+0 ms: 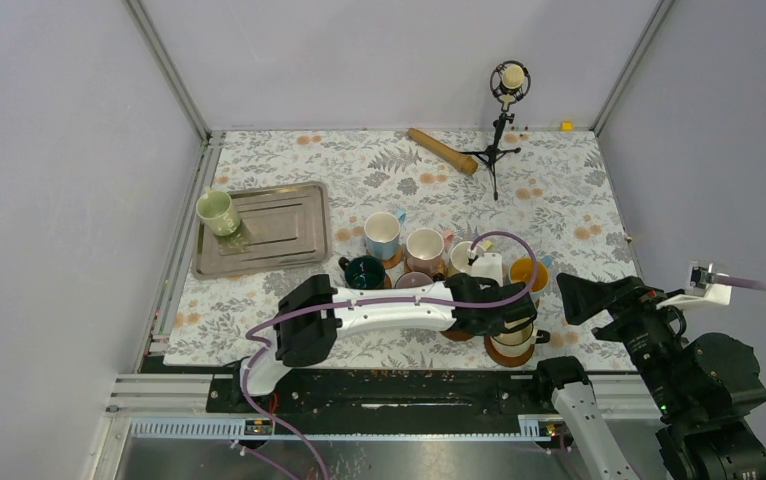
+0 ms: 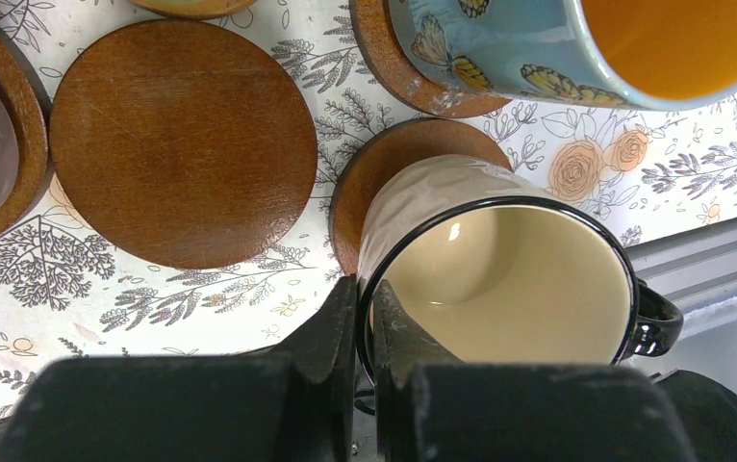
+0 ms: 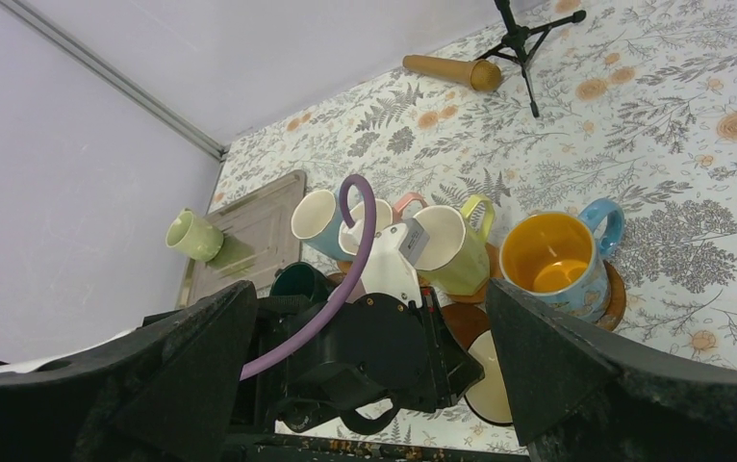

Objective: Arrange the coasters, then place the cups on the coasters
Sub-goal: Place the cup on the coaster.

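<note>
No readable text, brand, number or sign in any view.

The cream mug [image 2: 499, 279], black-rimmed, stands upright on its coaster [image 2: 384, 173]. A bare coaster [image 2: 182, 144] lies just beside it, and the blue mug [image 2: 499, 43] sits behind, yellow inside.

the bare coaster [image 2: 182, 144], at ten o'clock from the beige mug [image 2: 499, 279], looked like matt brown wood with fine scratches. the beige mug was smooth, glossy ceramic with a dark shiny rim. at twelve o'clock, the blue mug [image 2: 499, 58] was glazed and shiny. the left gripper [image 2: 366, 308] was scuffed matt black plastic. the tray [image 1: 279, 225] was dull brushed metal.
</note>
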Robot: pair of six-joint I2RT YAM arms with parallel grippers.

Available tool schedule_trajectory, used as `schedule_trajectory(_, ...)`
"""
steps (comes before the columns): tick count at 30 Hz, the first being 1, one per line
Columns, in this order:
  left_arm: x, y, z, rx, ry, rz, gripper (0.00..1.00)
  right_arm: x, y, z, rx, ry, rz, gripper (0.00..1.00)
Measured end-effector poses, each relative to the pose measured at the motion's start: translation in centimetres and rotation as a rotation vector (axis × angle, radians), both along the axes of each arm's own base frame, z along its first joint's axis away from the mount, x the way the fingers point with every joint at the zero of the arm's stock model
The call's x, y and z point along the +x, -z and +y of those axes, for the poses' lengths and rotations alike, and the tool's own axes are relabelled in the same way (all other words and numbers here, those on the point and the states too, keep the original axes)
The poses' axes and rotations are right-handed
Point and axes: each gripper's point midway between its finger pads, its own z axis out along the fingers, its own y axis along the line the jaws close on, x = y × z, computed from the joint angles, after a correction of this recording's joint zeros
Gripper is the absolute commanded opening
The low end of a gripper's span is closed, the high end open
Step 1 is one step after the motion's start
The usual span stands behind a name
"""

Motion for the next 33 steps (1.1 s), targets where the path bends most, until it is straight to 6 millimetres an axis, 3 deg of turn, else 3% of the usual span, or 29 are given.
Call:
schedule_trajectory(6,0.02,0.5,0.06,0.014,0.007,-0.002,0.01,-0.09,-0.15,0.02,0.001,-0.002,-0.004,0.96)
schedule_trajectory(12,0.06,0.61,0.09,0.019,0.011,-0.005,0.11,-0.14,-0.17,0.16,0.002,-0.011,-0.005,0.96)
schedule_trajectory(22,0.06,0.61,0.09,0.019,0.012,-0.005,0.16,-0.18,-0.17,0.24,0.003,-0.015,-0.005,0.97)
schedule_trajectory(33,0.04,0.53,-0.13,0.01,0.012,-0.004,0.12,-0.22,-0.16,0.24,0.003,-0.015,-0.005,0.96)
